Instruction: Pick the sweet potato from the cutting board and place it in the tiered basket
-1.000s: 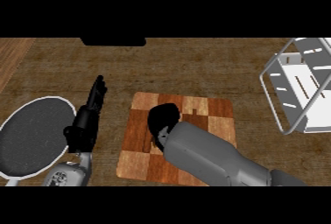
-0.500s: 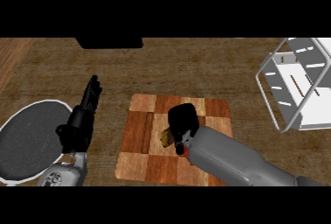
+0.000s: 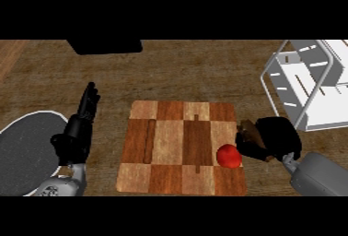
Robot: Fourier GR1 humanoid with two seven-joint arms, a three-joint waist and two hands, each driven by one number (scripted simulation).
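A checkered wooden cutting board (image 3: pixel 170 147) lies in the middle of the counter. At its right edge my right hand (image 3: pixel 277 137) is curled round a brown sweet potato (image 3: pixel 249 134), of which only the left end shows. The white tiered basket (image 3: pixel 309 87) stands at the upper right, a short way beyond that hand. My left hand (image 3: pixel 80 126) rests open at the left of the board, fingers pointing up and holding nothing.
A red round fruit (image 3: pixel 229 156) lies on the board's lower right part, just left of my right hand. A dark grey pan (image 3: pixel 24 152) sits at the far left. A black object (image 3: pixel 105 46) stands at the counter's far edge.
My right hand has moved from the board's middle to its right edge, carrying the sweet potato. The red fruit it covered now shows. The left hand has stayed put.
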